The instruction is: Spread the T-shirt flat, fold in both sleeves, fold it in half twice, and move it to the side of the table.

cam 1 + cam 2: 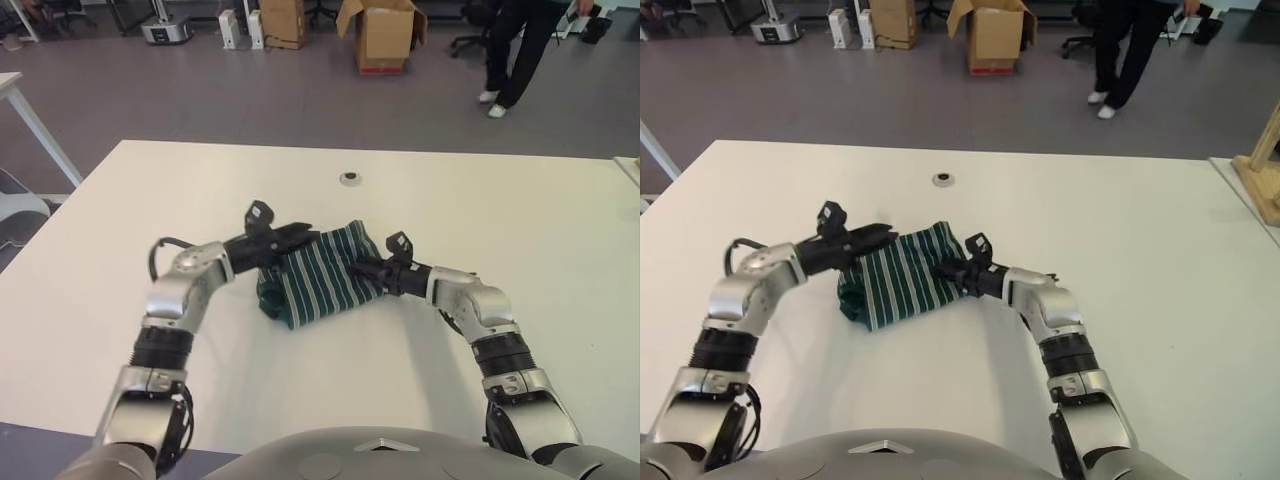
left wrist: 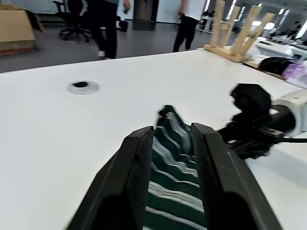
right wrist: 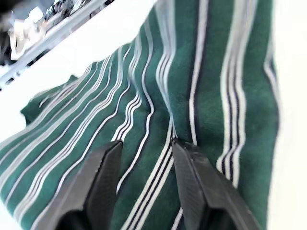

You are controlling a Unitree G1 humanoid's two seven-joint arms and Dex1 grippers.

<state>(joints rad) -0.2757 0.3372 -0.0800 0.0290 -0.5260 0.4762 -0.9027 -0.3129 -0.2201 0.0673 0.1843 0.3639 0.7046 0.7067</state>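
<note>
The shirt (image 1: 320,280) is bunched, so I cannot tell its sleeves or collar. The part under my left gripper (image 2: 171,128) is hidden, and I cannot tell whether that gripper holds cloth. Around my right gripper (image 3: 147,143) the shirt is cut off by the wrist view's edges.

I record a matt striped cloth T-shirt (image 1: 318,282), smooth black plastic on the left gripper (image 2: 172,130) and right gripper (image 3: 147,143), and a smooth white table (image 1: 500,200).
</note>
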